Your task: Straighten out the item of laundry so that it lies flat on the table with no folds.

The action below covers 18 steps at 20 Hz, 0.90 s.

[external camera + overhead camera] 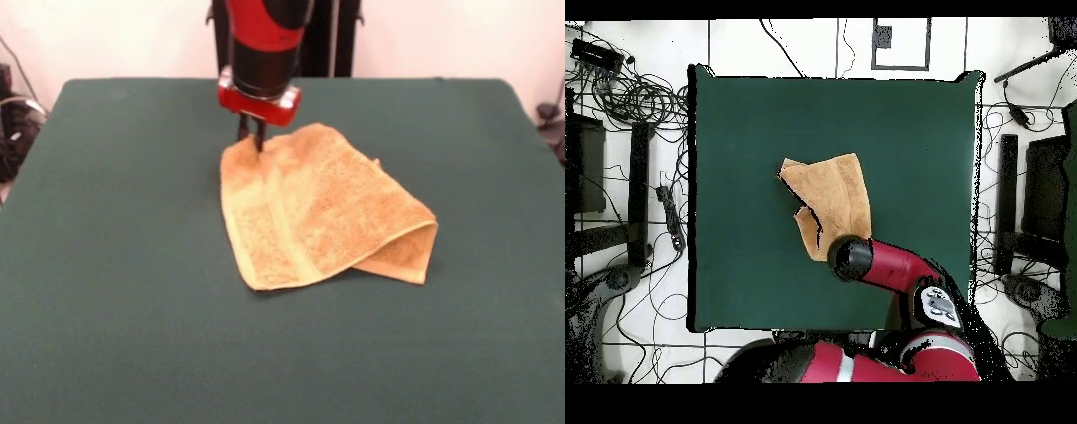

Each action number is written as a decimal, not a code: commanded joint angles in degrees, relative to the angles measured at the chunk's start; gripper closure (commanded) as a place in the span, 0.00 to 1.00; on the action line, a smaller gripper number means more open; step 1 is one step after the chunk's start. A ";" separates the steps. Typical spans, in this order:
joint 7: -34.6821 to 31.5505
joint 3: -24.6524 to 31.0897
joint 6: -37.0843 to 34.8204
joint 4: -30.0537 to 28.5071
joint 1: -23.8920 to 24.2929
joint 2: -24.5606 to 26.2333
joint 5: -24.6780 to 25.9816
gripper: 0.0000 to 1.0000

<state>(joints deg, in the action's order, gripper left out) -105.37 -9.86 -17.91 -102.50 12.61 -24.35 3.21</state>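
table (106, 291): dark green cloth top, spreading wide to every side of the gripper; bare green showing all round the towel.
arm (265, 44): red and black, coming down from the top edge in the front view; in the overhead view it is reaching in from the bottom edge and covering the towel's nearest corner.
gripper (251, 132): sitting under a red block, dark fingers pointing straight down and standing close together, tips pressing into the towel's far-left corner. Looks pinched on that corner, fabric bunching slightly round the tips.
towel (327, 208): orange-tan terry, lying directly below the gripper and stretching away from it to the right and toward the camera. Not lying flat: right side is doubling over itself, a folded lip showing at the right corner with an under-layer peeking out beneath it.
woven band (287, 221): paler stripe running from just under the gripper down toward the towel's front edge.
towel outline, overhead: irregular, ragged on the side away from the arm, one corner hiding under the wrist.
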 commanded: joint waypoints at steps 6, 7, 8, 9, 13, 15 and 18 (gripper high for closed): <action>2.88 3.27 -7.79 5.80 6.05 2.14 7.05 1.00; 3.18 3.80 -8.25 6.70 6.62 2.39 7.44 1.00; 3.41 4.02 -8.59 7.08 6.93 2.30 8.03 1.00; 3.92 4.26 -9.05 7.98 7.32 2.44 8.63 1.00; 4.88 5.51 -10.33 10.80 8.78 3.20 10.71 1.00; 5.06 6.19 -10.60 11.85 9.38 3.57 11.65 1.00; 5.54 7.02 -11.17 13.16 10.03 3.97 13.02 1.00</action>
<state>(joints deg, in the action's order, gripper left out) -105.36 -10.05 -23.41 -95.80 22.40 -24.10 13.75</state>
